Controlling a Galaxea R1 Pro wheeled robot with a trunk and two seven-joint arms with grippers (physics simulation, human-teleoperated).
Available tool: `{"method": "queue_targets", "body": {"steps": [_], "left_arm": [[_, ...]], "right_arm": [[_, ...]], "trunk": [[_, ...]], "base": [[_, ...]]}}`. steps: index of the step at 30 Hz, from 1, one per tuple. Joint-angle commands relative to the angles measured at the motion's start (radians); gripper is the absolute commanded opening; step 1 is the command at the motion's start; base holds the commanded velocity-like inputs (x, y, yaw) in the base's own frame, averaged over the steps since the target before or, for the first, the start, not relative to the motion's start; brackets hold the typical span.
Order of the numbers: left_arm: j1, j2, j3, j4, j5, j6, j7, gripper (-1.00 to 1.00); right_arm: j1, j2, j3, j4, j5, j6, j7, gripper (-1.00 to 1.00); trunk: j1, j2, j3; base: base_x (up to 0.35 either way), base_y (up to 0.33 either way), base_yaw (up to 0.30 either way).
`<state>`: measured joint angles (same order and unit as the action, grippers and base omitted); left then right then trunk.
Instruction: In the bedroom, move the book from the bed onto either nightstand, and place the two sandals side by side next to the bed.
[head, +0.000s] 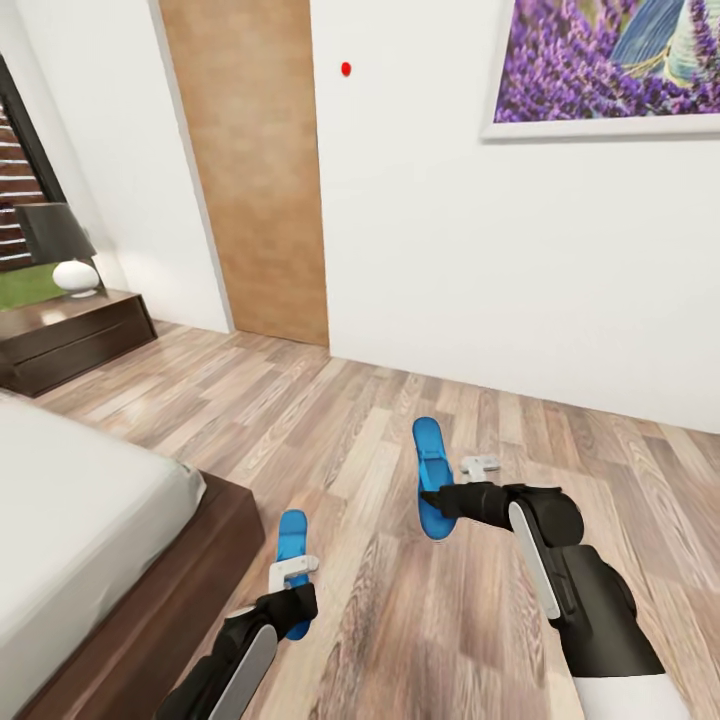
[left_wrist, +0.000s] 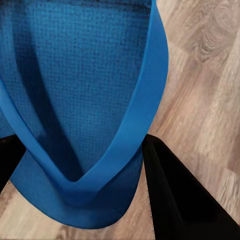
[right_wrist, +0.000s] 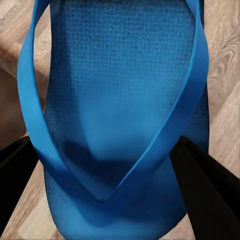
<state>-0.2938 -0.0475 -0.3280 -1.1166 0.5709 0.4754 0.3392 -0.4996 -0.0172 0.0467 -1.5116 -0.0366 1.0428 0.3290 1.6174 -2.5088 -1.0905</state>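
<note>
**Both sandals in hand, the bed edge to our left**

We hold one blue sandal in each gripper. The left gripper (head: 296, 592) is closed on the left sandal (head: 292, 545), and in the left wrist view its dark fingers (left_wrist: 175, 195) sit on either side of the sole's end, where the straps (left_wrist: 140, 115) meet in a V. The right gripper (head: 432, 497) grips the right sandal (head: 432, 470) in the same fashion, its fingers (right_wrist: 210, 190) flanking the sole just beside the strap junction.

In the head view both sandals point away from us over the wood floor (head: 350, 420), their long axes roughly parallel to each other but at a clear angle to the near side of the bed (head: 90, 510). The left sandal lies near the dark frame's corner; the right one lies further out on the floor, well apart from its mate.

We judge that the coming move turns on that gap: the right arm must carry its sandal leftward, towards the bed, keeping the axis as it is, so the pair ends side by side along the frame. We cannot tell whether either sole touches the floor.

The nightstand (head: 75, 335), with a lamp (head: 62, 245) on it, stands beyond the bed at the wall.
</note>
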Motion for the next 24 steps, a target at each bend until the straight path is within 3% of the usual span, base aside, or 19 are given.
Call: {"method": "queue_targets", "body": {"steps": [1, 18, 24], "left_arm": [[-0.001, 0.0, -0.002, -0.001, 0.008, 0.003, 0.008, -1.0], [-0.001, -0.001, -0.002, 0.001, 0.007, 0.003, 0.008, -1.0], [0.0, -0.001, -0.002, 0.001, 0.007, 0.003, 0.007, -1.0]], "right_arm": [[0.0, -0.001, 0.001, -0.001, -0.005, 0.004, -0.002, -1.0], [0.0, 0.0, 0.001, -0.001, -0.005, 0.004, -0.002, -1.0], [0.0, 0.0, 0.001, -0.001, -0.005, 0.004, -0.002, -1.0]], "trunk": [[0.0, 0.0, -0.001], [0.0, 0.0, -0.001], [0.0, 0.0, -0.001]], "base": [[0.312, -0.15, 0.199], [0.305, -0.18, 0.225], [0.27, -0.224, 0.112]]}}
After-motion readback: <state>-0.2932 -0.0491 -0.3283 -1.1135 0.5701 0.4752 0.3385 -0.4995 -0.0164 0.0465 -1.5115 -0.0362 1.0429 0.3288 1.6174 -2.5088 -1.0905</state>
